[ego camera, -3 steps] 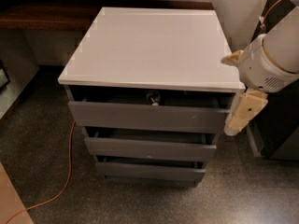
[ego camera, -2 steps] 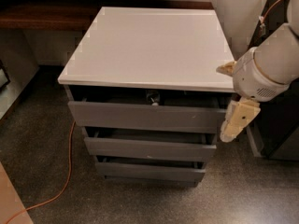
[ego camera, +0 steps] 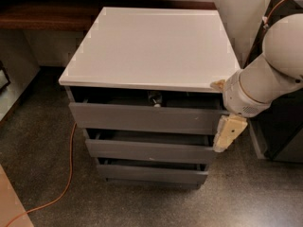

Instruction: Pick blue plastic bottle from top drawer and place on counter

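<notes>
The grey cabinet's top drawer (ego camera: 142,118) stands pulled out a little, leaving a dark gap under the counter (ego camera: 151,46), a broad white top. In that gap a small pale piece (ego camera: 154,98) shows that looks like the blue plastic bottle; the rest of it is hidden. My gripper (ego camera: 229,132) hangs pointing down at the right end of the drawer fronts, just below the counter's front right corner. It touches nothing that I can see. The thick white arm (ego camera: 270,74) reaches in from the right.
The two lower drawers (ego camera: 149,149) also stick out slightly, stepped back under the top one. A dark wooden shelf (ego camera: 47,15) runs behind at left. An orange cable (ego camera: 66,183) lies on the speckled floor. A dark cabinet (ego camera: 284,126) stands at right.
The arm and gripper have shifted down and slightly left, closer to the right end of the drawers. The drawers and the pale piece have not moved.
</notes>
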`<state>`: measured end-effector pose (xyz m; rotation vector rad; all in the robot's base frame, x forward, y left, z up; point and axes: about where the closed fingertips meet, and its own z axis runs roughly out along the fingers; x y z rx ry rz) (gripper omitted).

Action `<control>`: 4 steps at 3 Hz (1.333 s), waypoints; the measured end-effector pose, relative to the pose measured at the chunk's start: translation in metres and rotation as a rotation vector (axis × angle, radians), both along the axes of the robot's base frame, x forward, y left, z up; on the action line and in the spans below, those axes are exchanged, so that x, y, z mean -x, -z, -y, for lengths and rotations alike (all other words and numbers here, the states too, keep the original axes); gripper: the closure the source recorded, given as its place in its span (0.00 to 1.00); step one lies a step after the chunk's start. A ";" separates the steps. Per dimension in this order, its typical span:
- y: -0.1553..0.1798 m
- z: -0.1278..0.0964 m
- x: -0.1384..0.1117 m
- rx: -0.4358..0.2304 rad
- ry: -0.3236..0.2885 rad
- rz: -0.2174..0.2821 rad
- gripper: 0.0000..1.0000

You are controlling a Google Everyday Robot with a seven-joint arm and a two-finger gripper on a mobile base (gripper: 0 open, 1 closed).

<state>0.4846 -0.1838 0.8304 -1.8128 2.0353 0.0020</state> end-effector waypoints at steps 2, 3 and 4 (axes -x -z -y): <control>0.031 0.002 -0.018 -0.046 -0.007 0.045 0.00; 0.052 -0.010 -0.025 -0.053 -0.030 0.031 0.00; 0.073 -0.018 -0.034 -0.060 -0.050 0.017 0.00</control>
